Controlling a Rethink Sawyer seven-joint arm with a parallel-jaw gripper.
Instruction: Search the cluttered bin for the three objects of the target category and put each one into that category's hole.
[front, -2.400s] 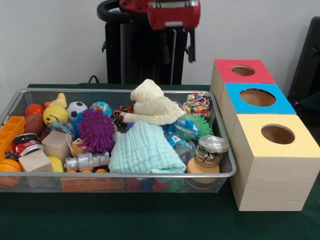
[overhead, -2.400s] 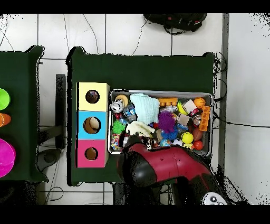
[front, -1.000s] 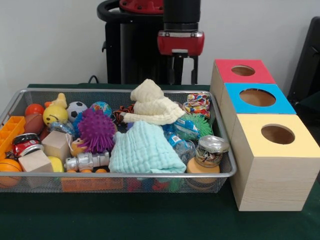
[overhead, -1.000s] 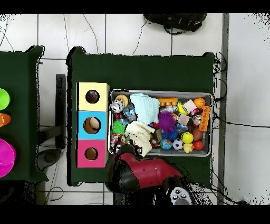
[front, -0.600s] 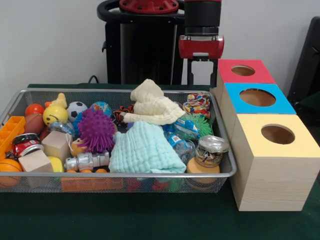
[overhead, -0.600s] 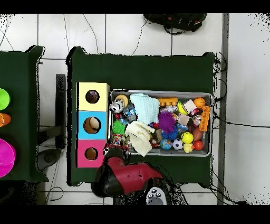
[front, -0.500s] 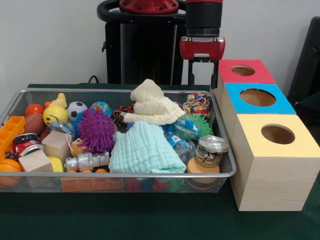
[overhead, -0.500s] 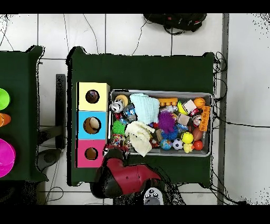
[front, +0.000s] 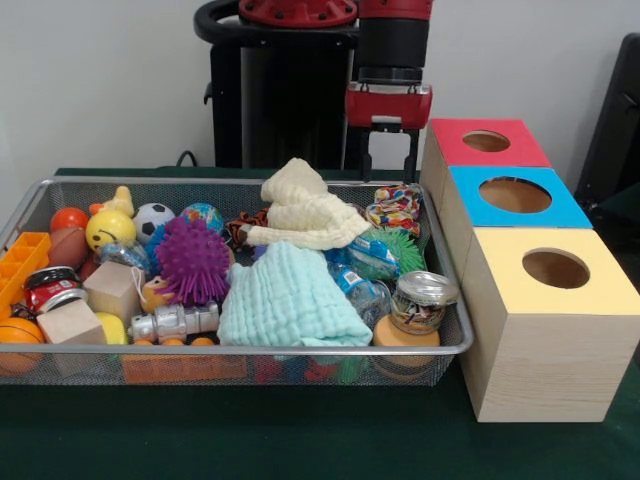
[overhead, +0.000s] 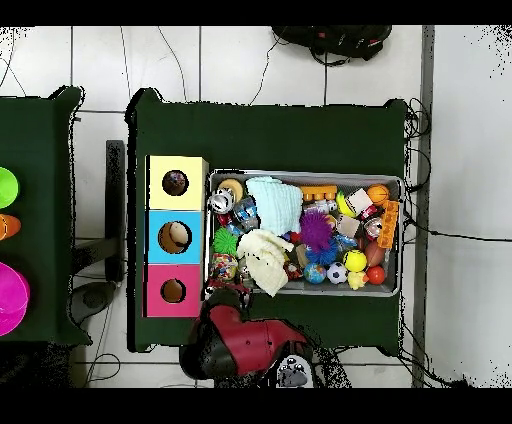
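Note:
The wire mesh bin (front: 250, 350) is full of toys; it also shows in the overhead view (overhead: 300, 176). One knotted rope bundle (front: 395, 208) lies in its far right corner, next to the red-topped box; it shows in the overhead view too (overhead: 222, 266). Another rope bundle shows by the cream cloth; cloths cover the middle. My gripper (front: 388, 165) hangs open and empty just above and behind the corner bundle, not touching it. The blue-topped box's hole (front: 515, 194) is to the right of the bin. In the overhead view something pale shows inside this hole (overhead: 174, 237).
A red-topped box (front: 487, 141) and a yellow-topped box (front: 555, 268) flank the blue one. A spiky green ball (front: 400, 250), a cream cloth (front: 305, 215), a mint cloth (front: 285, 295), a purple spiky ball (front: 192, 260) and a jar (front: 420, 300) lie near the corner bundle.
The gripper swung from in front of the pedestal toward the red-topped box, then came back a little and lower over the bin's far right corner. Nothing in the bin moved.

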